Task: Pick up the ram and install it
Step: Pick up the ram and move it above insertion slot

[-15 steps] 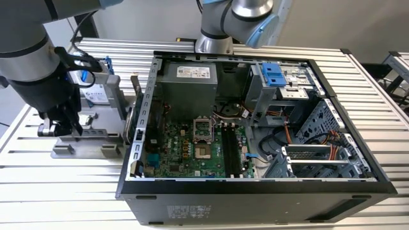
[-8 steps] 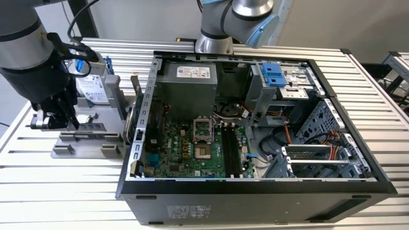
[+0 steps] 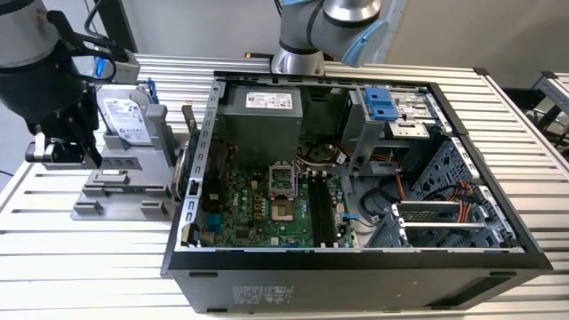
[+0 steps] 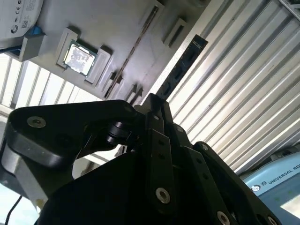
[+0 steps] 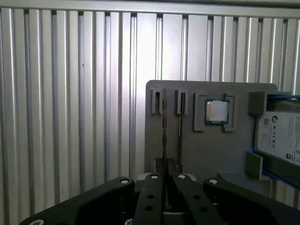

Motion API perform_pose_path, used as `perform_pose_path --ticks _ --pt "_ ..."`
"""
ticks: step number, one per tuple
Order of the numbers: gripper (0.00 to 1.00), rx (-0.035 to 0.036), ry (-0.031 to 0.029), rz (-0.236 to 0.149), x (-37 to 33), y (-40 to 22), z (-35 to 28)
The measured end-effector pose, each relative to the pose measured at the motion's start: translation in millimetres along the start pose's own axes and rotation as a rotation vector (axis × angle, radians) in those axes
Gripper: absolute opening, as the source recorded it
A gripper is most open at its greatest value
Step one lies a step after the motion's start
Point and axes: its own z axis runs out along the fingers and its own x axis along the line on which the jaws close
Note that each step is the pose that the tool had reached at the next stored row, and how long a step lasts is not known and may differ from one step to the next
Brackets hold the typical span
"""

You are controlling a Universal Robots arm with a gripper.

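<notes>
The pincer point(image 4: 156, 104) is closed narrowly on the ram point(image 4: 185, 61), which is held on edge in the air, clear of the grey holder point(image 5: 201, 150). Judged light, stiff and fragile: grip the flat faces, never the contact edge.

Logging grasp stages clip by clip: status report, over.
Gripper shut on the ram, up in the air, clear of the grey holder. Second ram stick in the holder below. Processor chip and hard drive sit clear.

Two sticks of ram point(image 5: 164, 126) point(image 5: 180, 131), one chip point(image 5: 216, 111), one hard drive point(image 5: 281, 136), one computer case point(image 3: 356, 267)
</notes>
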Motion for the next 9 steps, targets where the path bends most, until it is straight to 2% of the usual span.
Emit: perform_pose_path --ticks 5,9 --pt "0.00 0.0000 -0.0001 0.000 -0.8 0.7 -22.3" --pt "0.00 0.0000 0.0000 0.000 -1.4 1.1 -36.9"
